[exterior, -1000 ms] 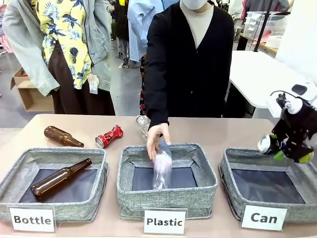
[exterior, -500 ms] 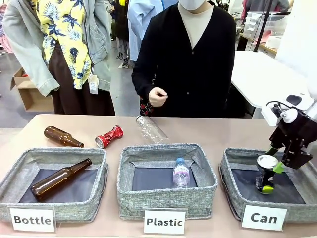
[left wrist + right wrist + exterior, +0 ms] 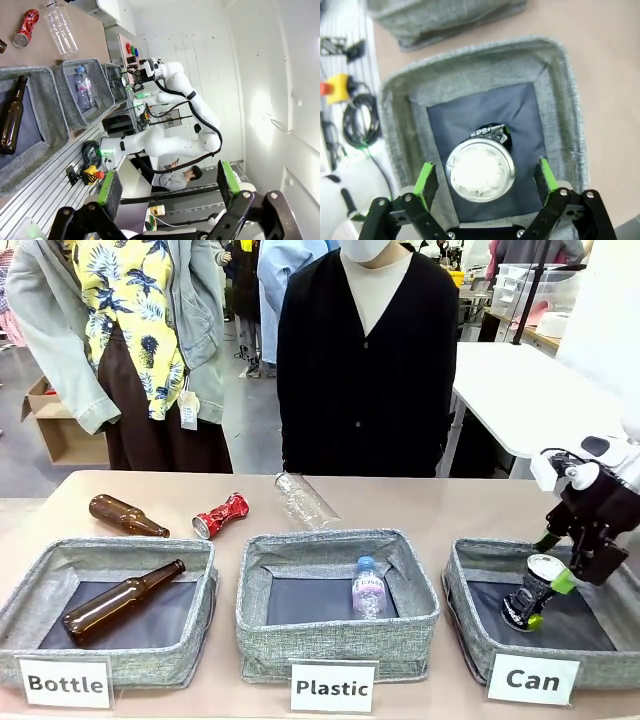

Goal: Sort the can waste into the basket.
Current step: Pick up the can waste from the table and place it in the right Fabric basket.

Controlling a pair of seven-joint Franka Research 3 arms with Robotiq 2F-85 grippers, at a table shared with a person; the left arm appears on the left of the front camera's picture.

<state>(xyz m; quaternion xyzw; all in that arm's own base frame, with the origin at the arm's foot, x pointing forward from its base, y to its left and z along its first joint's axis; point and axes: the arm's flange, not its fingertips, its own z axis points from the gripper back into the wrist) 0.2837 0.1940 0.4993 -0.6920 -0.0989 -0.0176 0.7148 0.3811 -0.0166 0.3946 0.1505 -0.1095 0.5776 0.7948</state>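
Observation:
The dark crushed can [image 3: 528, 593] with a silver top [image 3: 480, 170] leans tilted inside the grey "Can" basket [image 3: 462, 585], on its dark bottom. My right gripper [image 3: 556, 560] hangs just above it, open, and its green pads [image 3: 426, 176] stand apart on either side of the can without touching it. The basket's rim [image 3: 470, 62] surrounds the can in the right wrist view. The shiny red can [image 3: 220, 515] lies on the table behind the "Bottle" basket, also seen as a red can [image 3: 25, 29] from the left wrist. My left gripper [image 3: 168, 184] is open and empty, far from the table.
The "Plastic" basket [image 3: 262, 615] holds a clear plastic bottle [image 3: 368, 590]; another clear bottle [image 3: 305, 500] lies behind it. The "Bottle" basket [image 3: 30, 585] holds a brown bottle [image 3: 120, 602], with a second brown bottle [image 3: 127, 515] on the table. A person stands at the far side.
My right gripper opened and the dark can dropped from it into the "Can" basket. The person let a plastic bottle fall into the "Plastic" basket and drew the hand back.

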